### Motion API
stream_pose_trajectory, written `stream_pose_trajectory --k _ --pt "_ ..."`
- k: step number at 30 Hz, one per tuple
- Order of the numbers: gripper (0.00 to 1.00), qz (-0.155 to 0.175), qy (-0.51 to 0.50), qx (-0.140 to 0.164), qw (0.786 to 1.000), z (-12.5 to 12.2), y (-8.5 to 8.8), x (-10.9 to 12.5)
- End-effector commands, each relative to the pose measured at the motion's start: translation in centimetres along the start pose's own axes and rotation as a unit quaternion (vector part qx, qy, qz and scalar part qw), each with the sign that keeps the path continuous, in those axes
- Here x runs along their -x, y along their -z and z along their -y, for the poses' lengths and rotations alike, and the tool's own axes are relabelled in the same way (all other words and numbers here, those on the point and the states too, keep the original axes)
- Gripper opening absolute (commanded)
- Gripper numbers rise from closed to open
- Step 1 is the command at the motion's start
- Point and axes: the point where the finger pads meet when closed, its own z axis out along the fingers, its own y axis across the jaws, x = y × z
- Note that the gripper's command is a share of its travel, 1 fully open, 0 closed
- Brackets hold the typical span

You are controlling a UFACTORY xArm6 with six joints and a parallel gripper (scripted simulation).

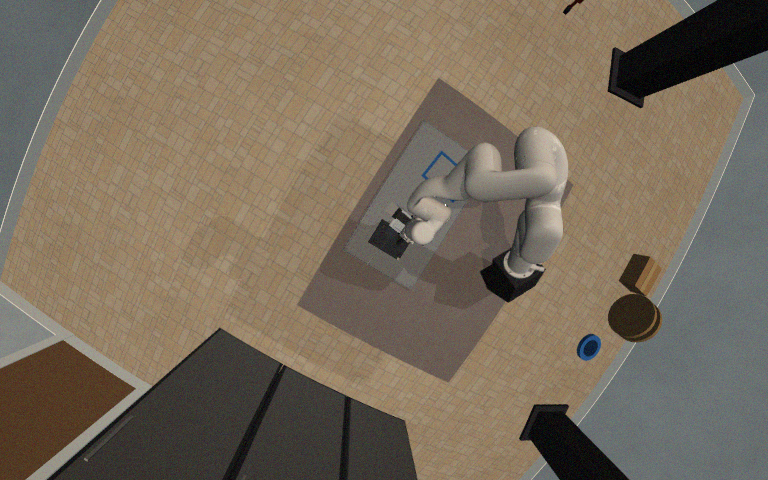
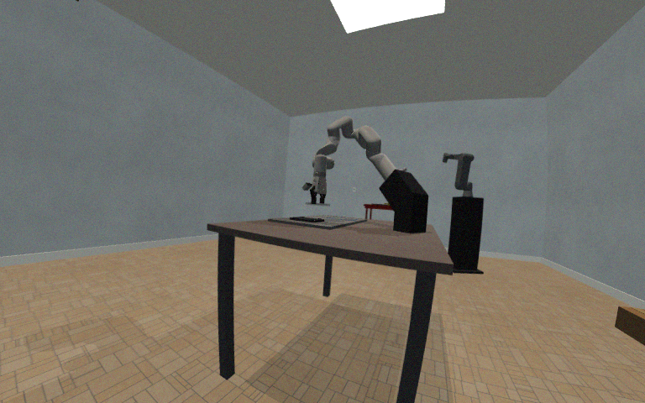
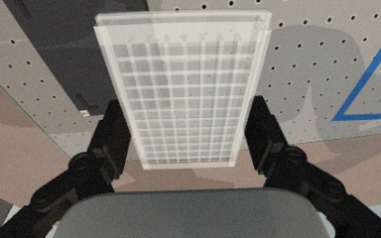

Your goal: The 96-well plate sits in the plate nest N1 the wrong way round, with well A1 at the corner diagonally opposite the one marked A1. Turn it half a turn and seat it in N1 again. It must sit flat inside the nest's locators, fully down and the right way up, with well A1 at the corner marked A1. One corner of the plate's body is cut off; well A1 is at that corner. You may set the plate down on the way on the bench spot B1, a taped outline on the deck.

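Note:
My gripper (image 3: 187,113) is shut on the clear 96-well plate (image 3: 185,91), one black finger on each long side. The plate hangs level, well above the deck. In the exterior view the plate (image 2: 317,203) is a thin slab under the gripper (image 2: 317,196), high over the table. The dark plate nest N1 (image 1: 389,237) lies on the grey perforated deck, just left of the wrist in the overhead view; in the wrist view it (image 3: 74,55) shows at the upper left, partly behind the plate. The blue taped outline B1 (image 1: 438,164) lies farther along the deck; one corner of it (image 3: 359,94) shows at the right in the wrist view. I cannot tell which plate corner is cut off.
The grey deck (image 2: 316,221) sits on a brown table (image 2: 342,238). The arm's black base (image 2: 404,201) stands at the table's right side. A second arm on a black pedestal (image 2: 464,232) stands behind the table. A small red table (image 2: 378,207) is at the back.

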Motion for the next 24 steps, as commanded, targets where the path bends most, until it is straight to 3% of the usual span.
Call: stream_pose_trajectory --k 1,24 --pt "0.0 -0.001 0.0 -0.002 1.0 -2.0 0.1 0.0" --pt "0.0 -0.001 0.0 -0.002 1.0 -8.4 -0.2 0.5"
